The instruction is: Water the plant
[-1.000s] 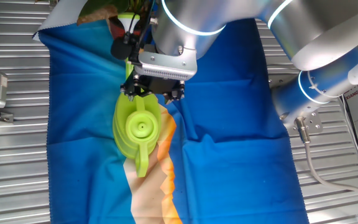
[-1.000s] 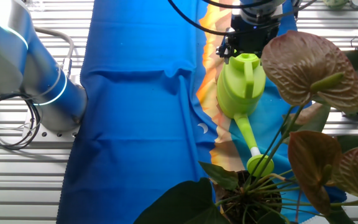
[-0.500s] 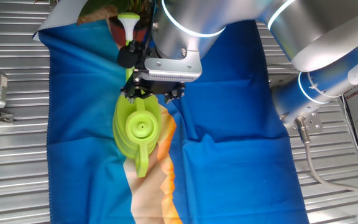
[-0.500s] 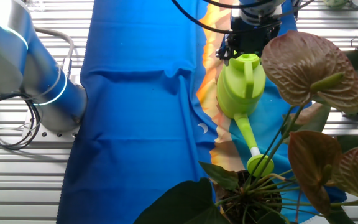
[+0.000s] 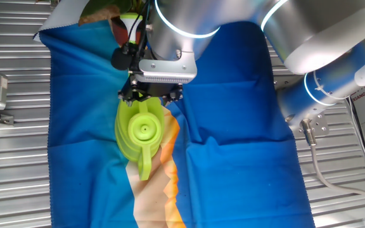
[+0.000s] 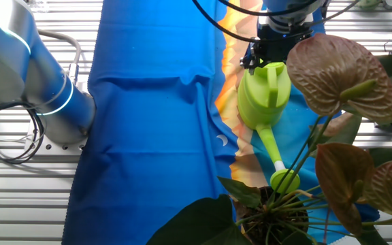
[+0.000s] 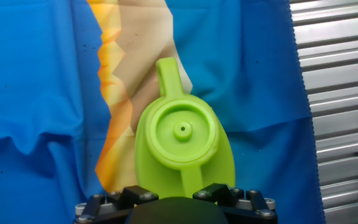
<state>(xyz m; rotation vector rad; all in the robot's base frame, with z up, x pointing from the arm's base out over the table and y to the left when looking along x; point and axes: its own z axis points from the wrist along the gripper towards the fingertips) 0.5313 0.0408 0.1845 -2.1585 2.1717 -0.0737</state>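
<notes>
Plant (image 6: 318, 170) leaves are filling the near right corner of the other fixed view, reaching up beside the claw (image 6: 278, 56), with the plant's base at the tip of the watering can's spout. Large reddish-brown leaves are overlapping the scene there, green ones are spreading below, and the frame edge is cutting most of them off. Its stems are converging on a dark clump at the bottom edge, too dim to make out clearly. In one fixed view only a sliver of the plant (image 5: 100, 9) is showing at the top edge, beyond the claw (image 5: 149, 95) and partly behind the arm.

A lime-green watering can (image 6: 264, 95) is sitting directly under the claw, its spout (image 6: 276, 155) pointing toward the plant's base. In the hand view the can (image 7: 182, 146) is filling the centre, lid upward, with its handle running back under the claw (image 7: 182, 198).

The claw is sitting at the can's handle end, and its fingertips are showing at the bottom edge of the hand view, apart and not clamped on the handle.

A blue cloth (image 5: 233, 126) with an orange and beige band (image 7: 123, 74) is lying beneath everything, over a ribbed metal table (image 5: 11, 158).
</notes>
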